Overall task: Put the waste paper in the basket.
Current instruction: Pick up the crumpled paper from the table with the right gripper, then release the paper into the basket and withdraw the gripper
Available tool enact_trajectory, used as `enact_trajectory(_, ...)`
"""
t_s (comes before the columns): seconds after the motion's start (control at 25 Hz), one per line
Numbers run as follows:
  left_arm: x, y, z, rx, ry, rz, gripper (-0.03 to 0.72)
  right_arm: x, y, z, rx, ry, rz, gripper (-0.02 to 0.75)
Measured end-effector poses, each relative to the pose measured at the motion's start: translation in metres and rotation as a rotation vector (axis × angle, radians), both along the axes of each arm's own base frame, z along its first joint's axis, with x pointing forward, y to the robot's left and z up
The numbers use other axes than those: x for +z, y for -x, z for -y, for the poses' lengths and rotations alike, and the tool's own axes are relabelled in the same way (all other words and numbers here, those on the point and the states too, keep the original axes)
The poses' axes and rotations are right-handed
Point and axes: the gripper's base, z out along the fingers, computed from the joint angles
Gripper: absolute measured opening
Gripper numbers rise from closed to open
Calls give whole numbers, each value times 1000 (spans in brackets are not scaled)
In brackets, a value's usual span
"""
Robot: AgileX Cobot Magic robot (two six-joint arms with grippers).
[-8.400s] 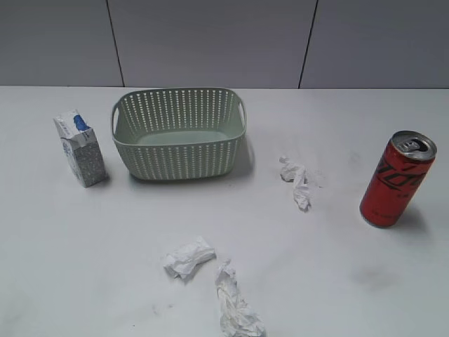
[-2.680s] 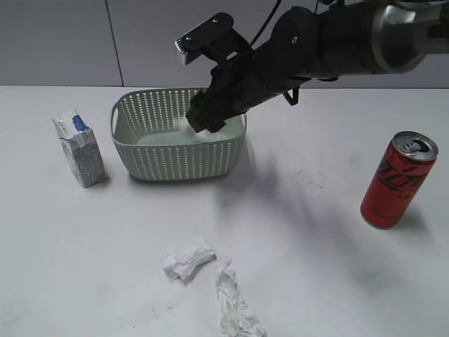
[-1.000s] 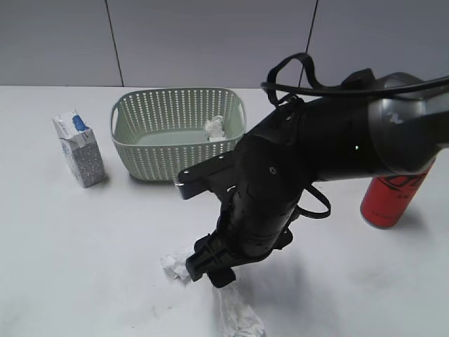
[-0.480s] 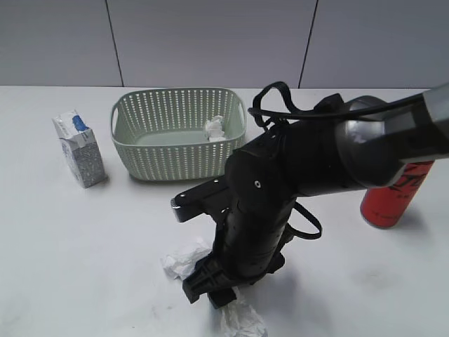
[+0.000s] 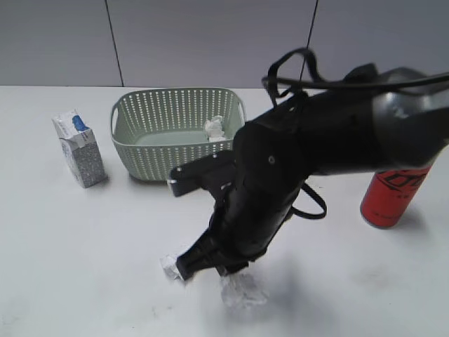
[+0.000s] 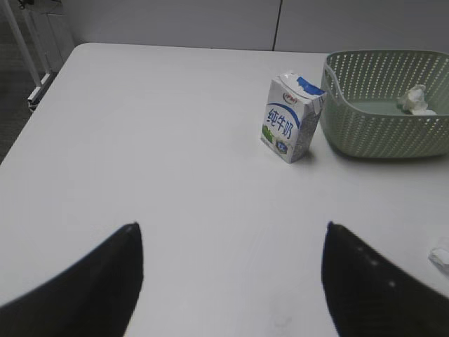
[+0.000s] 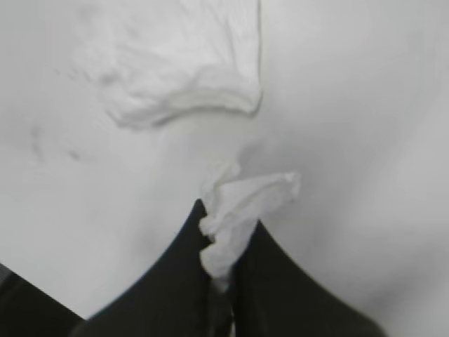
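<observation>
The pale green basket [image 5: 175, 133] stands at the back of the table with one paper wad [image 5: 215, 128] inside. My right gripper [image 7: 228, 217] is shut on a long crumpled paper [image 7: 242, 203]. In the exterior view that paper [image 5: 242, 289] hangs just below the gripper [image 5: 219, 270], near the table's front. A second wad [image 7: 175, 63] lies on the table beside it, partly hidden by the arm in the exterior view [image 5: 170, 267]. My left gripper [image 6: 231, 232] is open and empty above the bare table. The left wrist view also shows the basket [image 6: 382, 112].
A blue-and-white milk carton [image 5: 81, 149] stands left of the basket and also shows in the left wrist view [image 6: 289, 116]. A red drink can [image 5: 394, 200] stands at the right, partly behind my right arm. The table's left edge shows in the left wrist view.
My right gripper left one wad in the basket, came down to the front papers, shut on the long one and has lifted it slightly. The other wad stays put.
</observation>
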Motion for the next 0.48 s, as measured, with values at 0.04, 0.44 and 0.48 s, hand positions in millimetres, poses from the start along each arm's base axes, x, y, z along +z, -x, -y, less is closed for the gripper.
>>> enact_trajectory(0.04,0,0,0,0,0,0,588,13,-3,-2,12,-32,47,24)
enact_trajectory(0.44,0,0,0,0,0,0,588,116,-78,-36,101,-304,607,23)
enact_trajectory(0.48,0,0,0,0,0,0,588,118,-88,-39,92,-320,635,23)
